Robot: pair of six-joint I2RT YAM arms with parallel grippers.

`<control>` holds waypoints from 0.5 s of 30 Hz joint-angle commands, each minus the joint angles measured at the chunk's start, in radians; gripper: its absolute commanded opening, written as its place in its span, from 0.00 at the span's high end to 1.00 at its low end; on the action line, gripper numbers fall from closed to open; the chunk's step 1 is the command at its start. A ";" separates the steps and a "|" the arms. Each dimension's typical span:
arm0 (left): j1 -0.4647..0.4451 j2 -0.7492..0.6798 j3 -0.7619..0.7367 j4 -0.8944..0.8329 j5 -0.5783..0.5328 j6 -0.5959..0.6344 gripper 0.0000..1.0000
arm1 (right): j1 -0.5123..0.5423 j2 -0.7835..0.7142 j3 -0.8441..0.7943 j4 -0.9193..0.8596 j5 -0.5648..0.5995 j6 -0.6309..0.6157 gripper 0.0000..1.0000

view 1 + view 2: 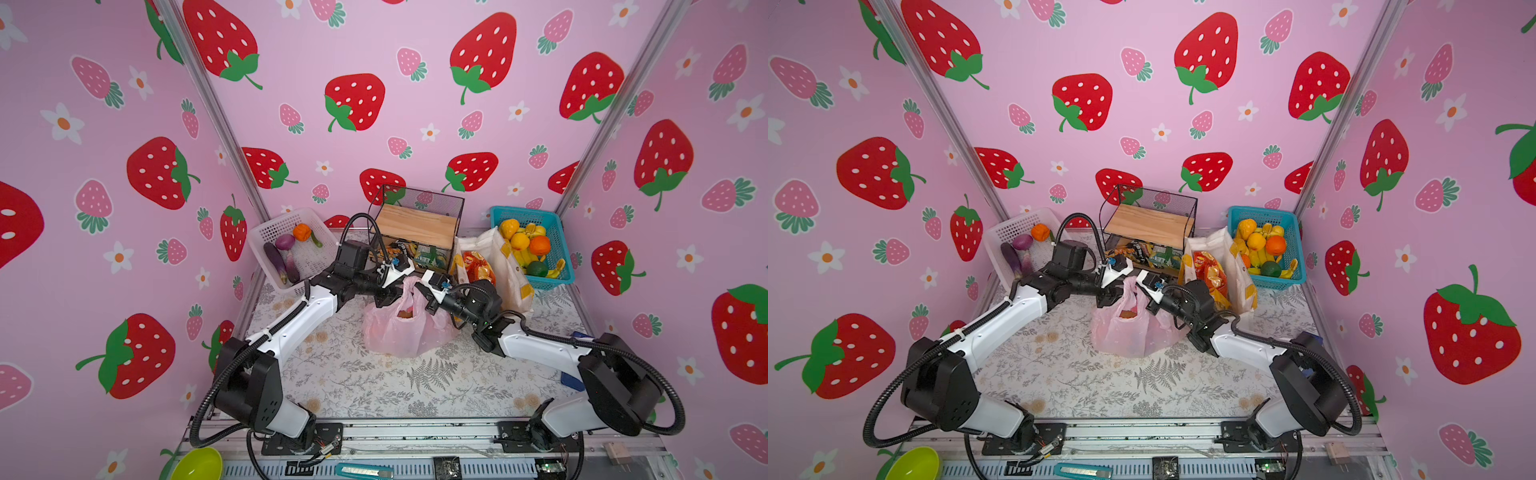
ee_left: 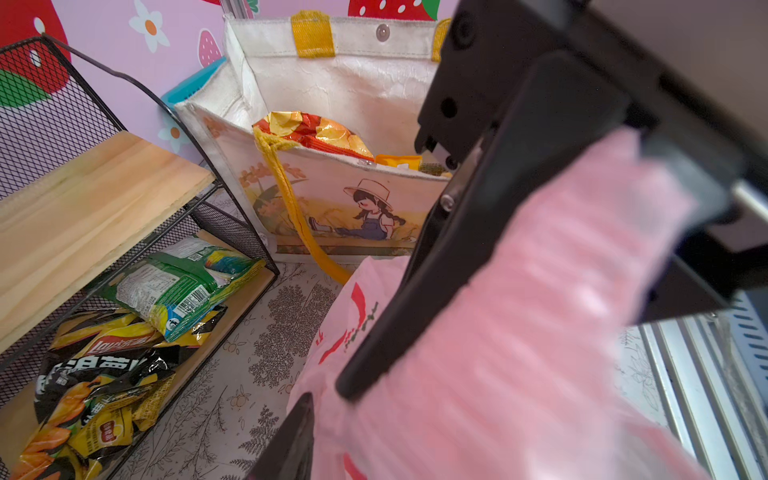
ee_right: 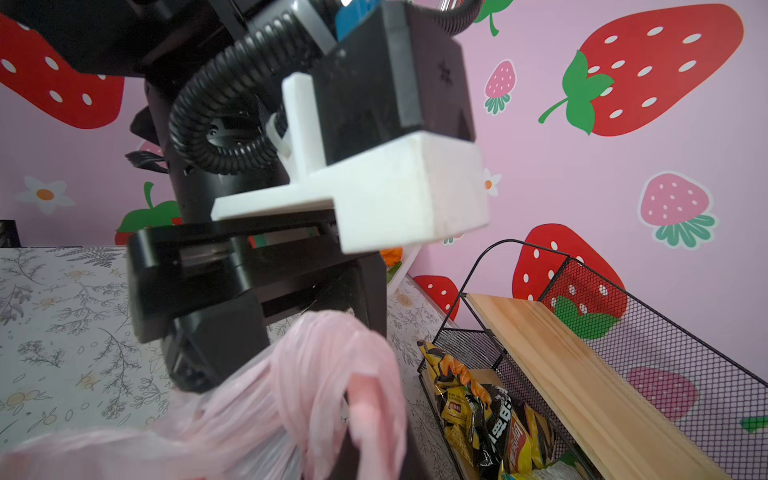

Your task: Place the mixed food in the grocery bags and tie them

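Observation:
The thin pink bag (image 1: 409, 332) stands mid-table with an orange piece (image 1: 405, 313) showing in its mouth. Both grippers meet at its raised handles. In the right wrist view the fingers of my left gripper (image 1: 384, 297) stand apart with a twisted pink handle (image 3: 328, 345) between them. My right gripper (image 1: 430, 301) is shut on the other handle, and pink plastic (image 2: 540, 311) drapes over its closed fingers (image 2: 374, 353). The white tote (image 1: 513, 278) with yellow handles stands behind, on the right. It holds a red-orange snack packet (image 2: 311, 131) and a yellow-orange one (image 2: 399, 161).
A black wire rack (image 1: 419, 224) with a wooden shelf and snack packs stands at the back. To its left is a white basket (image 1: 266, 226) of purple vegetables. A blue basket (image 1: 523, 212) of fruit sits back right, and a green bowl (image 1: 197, 465) is at the front left.

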 commanded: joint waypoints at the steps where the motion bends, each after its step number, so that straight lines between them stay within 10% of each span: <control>1: 0.010 -0.033 -0.004 0.014 0.021 0.000 0.59 | -0.001 -0.001 0.017 0.023 -0.001 -0.003 1.00; 15: 0.012 -0.038 0.015 -0.034 0.008 0.025 0.86 | 0.000 -0.010 0.014 0.016 0.006 -0.004 1.00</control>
